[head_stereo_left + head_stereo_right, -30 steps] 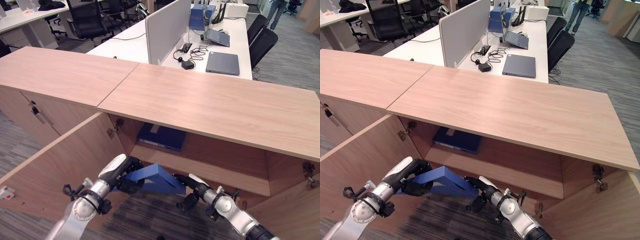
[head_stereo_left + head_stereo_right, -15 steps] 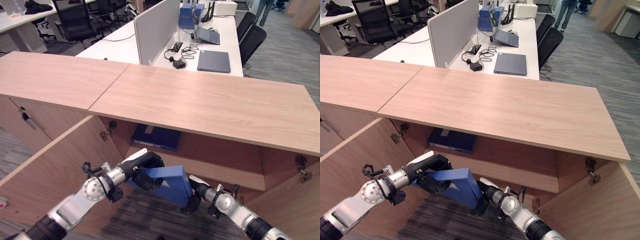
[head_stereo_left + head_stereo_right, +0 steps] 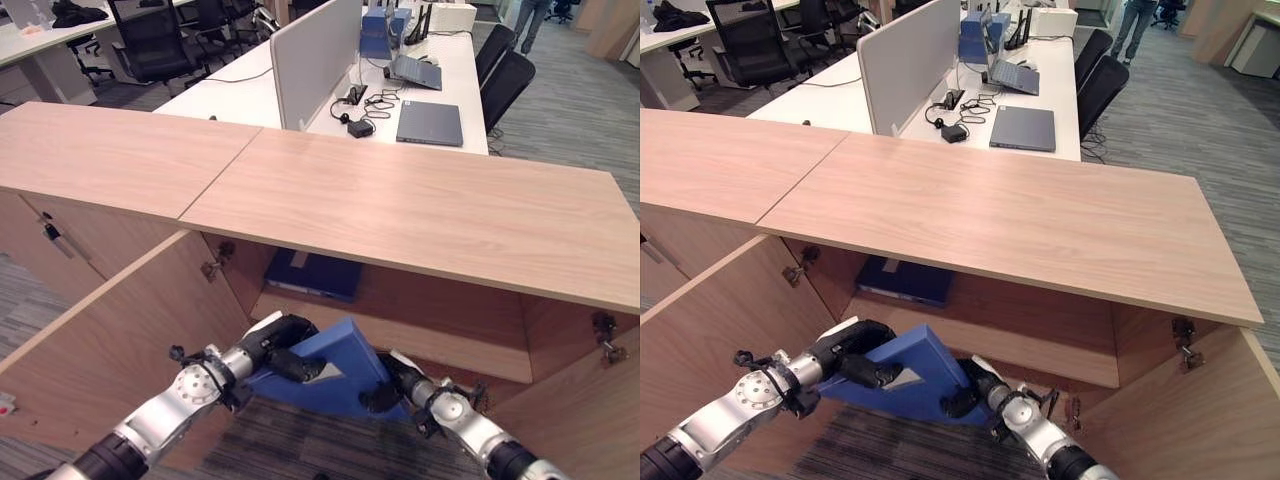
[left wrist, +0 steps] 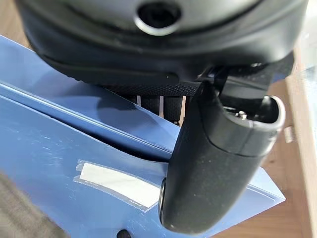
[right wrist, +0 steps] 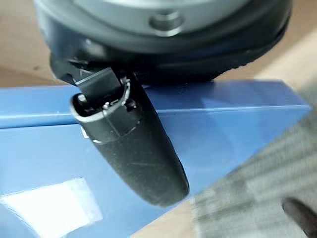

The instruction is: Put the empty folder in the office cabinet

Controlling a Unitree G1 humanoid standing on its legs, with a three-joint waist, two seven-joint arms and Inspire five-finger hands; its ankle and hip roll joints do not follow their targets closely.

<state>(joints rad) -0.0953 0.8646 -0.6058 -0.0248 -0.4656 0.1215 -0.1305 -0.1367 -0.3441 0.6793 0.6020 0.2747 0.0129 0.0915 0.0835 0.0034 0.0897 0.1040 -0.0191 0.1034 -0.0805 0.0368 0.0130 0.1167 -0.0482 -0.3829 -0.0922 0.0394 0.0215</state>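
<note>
Open cabinet mouth (image 3: 400, 330) between two swung-out doors, left door (image 3: 110, 340) and right door (image 3: 590, 420). Overhung above by the wooden top (image 3: 420, 215). Left part of the shelf taken by a dark blue binder (image 3: 318, 274) lying flat; shelf room free to its right (image 3: 450, 325). Carpeted floor (image 3: 290, 440) open below.
</note>
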